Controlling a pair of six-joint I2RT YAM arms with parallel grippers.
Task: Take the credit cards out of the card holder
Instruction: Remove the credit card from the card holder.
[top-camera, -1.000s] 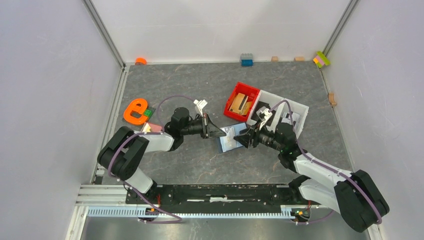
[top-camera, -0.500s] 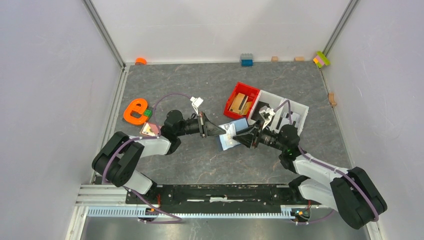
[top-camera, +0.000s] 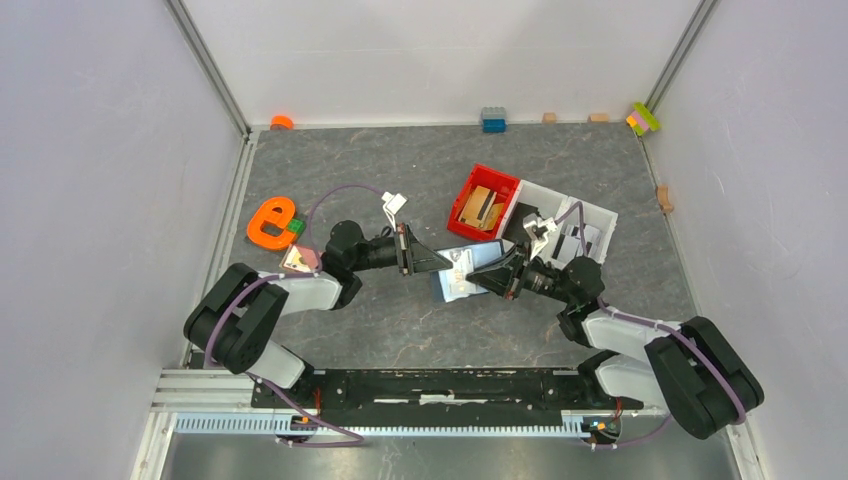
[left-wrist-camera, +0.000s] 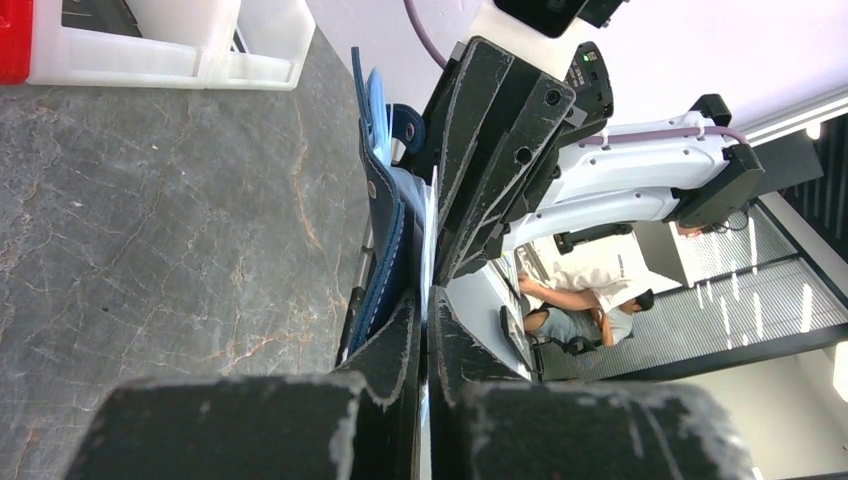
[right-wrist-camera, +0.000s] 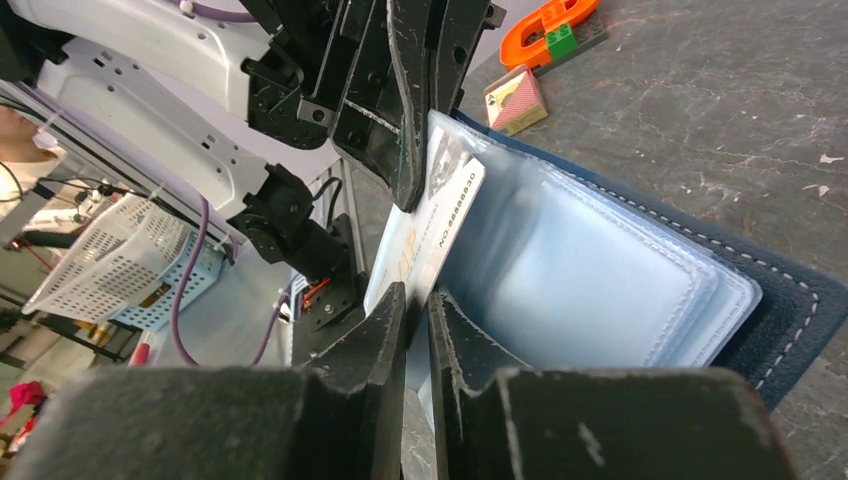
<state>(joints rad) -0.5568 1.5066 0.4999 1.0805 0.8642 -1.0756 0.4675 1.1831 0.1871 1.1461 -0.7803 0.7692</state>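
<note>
**Card Holder Gripped from Both Sides, One Card in the Right Jaws**

The dark navy-blue folding card holder (top-camera: 462, 272) with white stitching sits over the middle of the grey marbled bench (top-camera: 380, 170), between the two arms and just in front of the red plastic tray (top-camera: 488, 170). It is open. The right wrist view shows a stack of clear, light-blue plastic sleeves lying against the navy cover (right-wrist-camera: 790, 300). The left wrist view shows the cover (left-wrist-camera: 383, 235) edge-on. The holder is held clear of the bench.

The left gripper (top-camera: 440, 264) has its jaws fully closed (left-wrist-camera: 424, 300), pinching the holder at one end.

The right gripper (top-camera: 478, 281) meets the holder from the opposite side. Its jaws (right-wrist-camera: 417, 300) are drawn in to a narrow slot around the edge of a pale, thin rectangular credit card (right-wrist-camera: 440, 235) bearing a printed number. This card projects past the sleeve edges.

A white plastic tray (top-camera: 598, 212) adjoins the red tray. An orange letter-shaped block (top-camera: 268, 222) lies to the left, well apart.
</note>
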